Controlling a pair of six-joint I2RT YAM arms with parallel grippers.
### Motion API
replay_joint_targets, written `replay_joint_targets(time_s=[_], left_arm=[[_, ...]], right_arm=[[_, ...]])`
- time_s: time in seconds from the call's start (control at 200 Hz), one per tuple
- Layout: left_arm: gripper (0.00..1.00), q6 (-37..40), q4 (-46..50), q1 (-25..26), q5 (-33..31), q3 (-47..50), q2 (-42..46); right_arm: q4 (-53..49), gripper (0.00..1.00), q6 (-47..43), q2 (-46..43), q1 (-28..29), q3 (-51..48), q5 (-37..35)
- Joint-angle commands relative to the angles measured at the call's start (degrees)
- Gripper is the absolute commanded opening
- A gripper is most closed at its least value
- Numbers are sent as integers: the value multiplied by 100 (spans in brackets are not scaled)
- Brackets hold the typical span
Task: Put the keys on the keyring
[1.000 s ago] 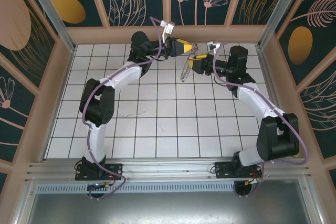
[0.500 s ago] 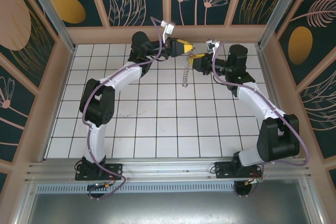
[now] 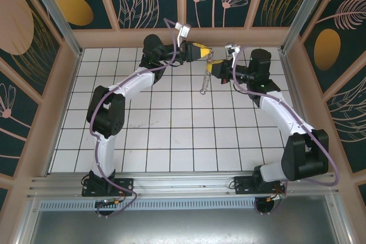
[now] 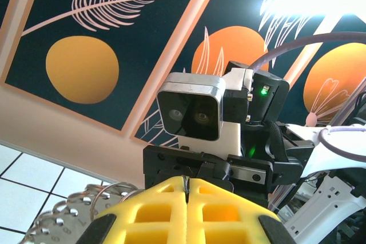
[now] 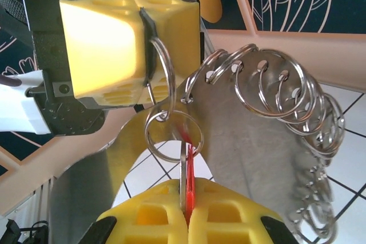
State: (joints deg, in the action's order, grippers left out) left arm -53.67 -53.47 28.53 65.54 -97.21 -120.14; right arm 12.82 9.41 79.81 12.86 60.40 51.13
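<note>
- Top view: left pincer [image 3: 206, 54] and right pincer [image 3: 214, 68] meet, the keyring [image 3: 203, 83] dangling beneath.
- Left wrist: its jaws press together.
- Right wrist: left pincer pinches the keyring's loop [image 5: 162, 67]; right pinches the red key [image 5: 189, 184]. A skewed pull could slip the key free.
</note>
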Motion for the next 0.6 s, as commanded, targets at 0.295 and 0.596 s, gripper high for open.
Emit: replay_joint_targets(time_s=[0.295,0.596], left_arm=[[0,200,-185,47,-32,-108,254],[0,383,-31,47,-47,-22,286]], right_arm=[[-751,0,-490,-300,23,377,-222],[-1081,0,-675,-371,15,636,-348]])
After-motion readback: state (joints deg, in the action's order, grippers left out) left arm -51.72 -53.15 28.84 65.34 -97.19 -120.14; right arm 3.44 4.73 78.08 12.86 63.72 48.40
